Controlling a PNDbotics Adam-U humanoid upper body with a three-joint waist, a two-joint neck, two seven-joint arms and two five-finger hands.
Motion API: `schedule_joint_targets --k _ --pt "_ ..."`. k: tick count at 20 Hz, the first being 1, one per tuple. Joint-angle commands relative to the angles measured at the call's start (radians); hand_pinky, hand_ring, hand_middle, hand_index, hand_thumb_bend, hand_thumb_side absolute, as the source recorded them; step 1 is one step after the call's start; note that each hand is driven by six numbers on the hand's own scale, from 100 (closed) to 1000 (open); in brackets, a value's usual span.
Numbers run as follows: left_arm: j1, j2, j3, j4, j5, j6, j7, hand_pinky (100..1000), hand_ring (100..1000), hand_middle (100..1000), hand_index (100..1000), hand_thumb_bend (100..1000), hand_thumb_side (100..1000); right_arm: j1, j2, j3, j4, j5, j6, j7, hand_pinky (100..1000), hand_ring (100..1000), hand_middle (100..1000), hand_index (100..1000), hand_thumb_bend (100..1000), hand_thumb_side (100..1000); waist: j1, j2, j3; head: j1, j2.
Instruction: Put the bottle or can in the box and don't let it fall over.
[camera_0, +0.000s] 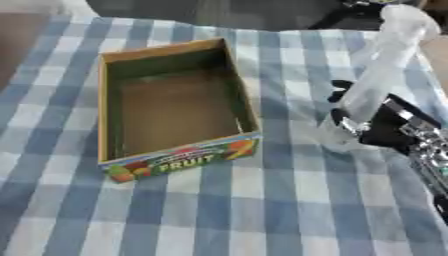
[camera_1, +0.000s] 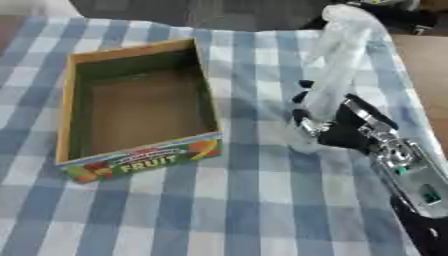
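Clear bottle (camera_0: 385, 65) beside open box (camera_0: 175, 107)

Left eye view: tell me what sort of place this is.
Probably a staged tabletop for a packing exercise: a blue-checked cloth covers the table, an empty cardboard FRUIT box sits on it, and the right hand holds a clear bottle.

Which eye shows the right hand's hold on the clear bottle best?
The right eye view: the right hand sits nearer the middle, with its fingers curled round the lower part of the tilted clear bottle and more of the wrist showing. The left eye view shows the same hold, pushed toward the picture's right edge.
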Motion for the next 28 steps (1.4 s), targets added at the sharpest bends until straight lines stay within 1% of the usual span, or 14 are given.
schedule_joint_targets --k 1,4,8,10,11,12,15,18,28 --pt "-0.008 0.009 0.003 -0.020 0.004 -0.002 -0.004 982 474 556 757 695 433 0.007 -0.015 -0.002 0.001 -0.016 0.016 -0.028 879 1000 1000 520 100 288 0.003 -0.009 0.000 0.002 -0.011" --pt "-0.008 0.009 0.002 -0.020 0.004 -0.002 -0.004 982 474 556 757 694 433 0.009 -0.016 -0.001 -0.010 -0.037 0.033 -0.051 882 1000 1000 443 100 357 0.003 -0.011 -0.001 0.002 -0.011" --pt "-0.007 0.009 0.002 -0.020 0.004 -0.002 -0.005 981 473 555 756 694 432 0.010 -0.019 -0.001 -0.020 -0.060 0.056 -0.076 882 1000 1000 336 100 322 0.004 -0.012 -0.001 0.003 -0.011" --pt "-0.007 0.010 0.002 -0.020 0.004 -0.002 -0.005 981 473 556 755 693 433 0.011 -0.021 0.000 -0.026 -0.071 0.064 -0.080 882 1000 1000 305 100 316 0.004 -0.013 -0.002 0.003 -0.010" --pt "-0.007 0.010 0.002 -0.020 0.004 -0.002 -0.005 981 473 556 755 698 434 0.011 -0.022 0.000 -0.030 -0.076 0.067 -0.082 882 1000 1000 294 100 333 0.004 -0.013 -0.002 0.003 -0.010" --pt "-0.006 0.010 0.002 -0.020 0.004 -0.002 -0.006 981 473 555 755 694 432 0.012 -0.024 -0.001 -0.035 -0.081 0.071 -0.083 882 1000 1000 280 100 308 0.005 -0.014 -0.002 0.004 -0.009" --pt "-0.006 0.010 0.003 -0.020 0.004 -0.003 -0.006 981 473 556 755 694 433 0.013 -0.030 -0.001 -0.053 -0.090 0.086 -0.084 881 1000 1000 251 100 298 0.005 -0.016 -0.003 0.004 -0.006" --pt "-0.005 0.011 0.003 -0.020 0.003 -0.003 -0.006 981 473 556 755 693 434 0.016 -0.040 -0.005 -0.076 -0.094 0.096 -0.084 882 1000 1000 215 100 307 0.005 -0.019 -0.005 0.005 -0.004" --pt "-0.004 0.015 0.004 -0.020 0.002 -0.003 -0.007 981 473 556 755 692 434 0.019 -0.070 -0.015 -0.169 -0.097 0.108 -0.089 885 1000 1000 202 100 320 0.004 -0.029 -0.010 0.009 0.003"
